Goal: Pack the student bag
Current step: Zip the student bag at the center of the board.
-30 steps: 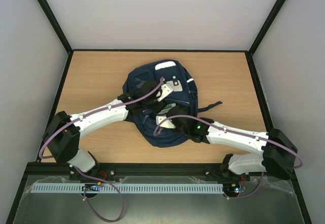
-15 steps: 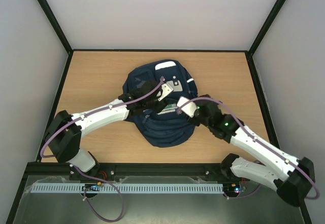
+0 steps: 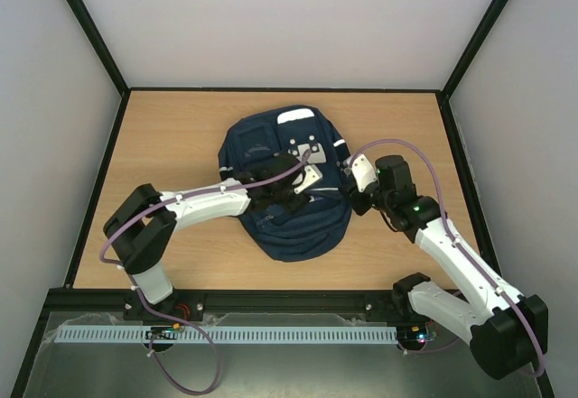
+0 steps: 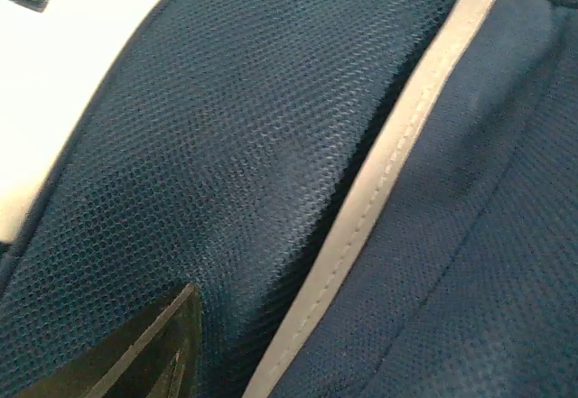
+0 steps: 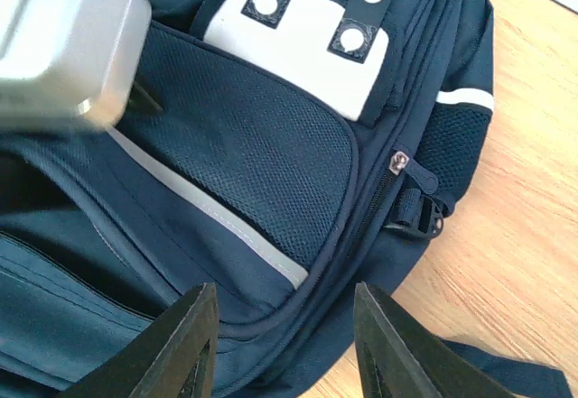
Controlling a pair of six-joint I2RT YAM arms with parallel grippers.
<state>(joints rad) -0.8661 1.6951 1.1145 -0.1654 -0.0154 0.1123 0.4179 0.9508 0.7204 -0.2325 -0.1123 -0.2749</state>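
**Two arms on one navy backpack, mid-table**

One student bag lies flat in the middle of the wooden table, front face up. It has a white patch at its far end, and its rounded near end points toward the arm bases.

Front details, right wrist view:
- The grey-white buckle patch carries four snap studs.
- A mesh pocket sits just below the patch, edged by a pale reflective stripe.
- A zipper pull sits on the seam at the bag's right side, with a small side buckle just beside it.
- A dark strap trails off the bag onto the wood.

The left gripper is over the bag's middle, low on the front face and just on the near side of the buckle patch. The left wrist view is filled by mesh and stripe at very close range. Only one dark finger shows, at the lower left against the mesh. The other finger is out of frame, so I cannot tell how wide the jaws stand or whether they have any fabric.

The right gripper is at the bag's right edge, above the zipper seam. Its two fingers stand moderately apart, and only the bag's surface shows in the gap, so it has hold of nothing. I cannot tell whether the tips touch the cloth.

A blurred grey housing on the left arm fills the upper left corner of the right wrist view, over the mesh pocket. A purple cable loops above the right wrist.
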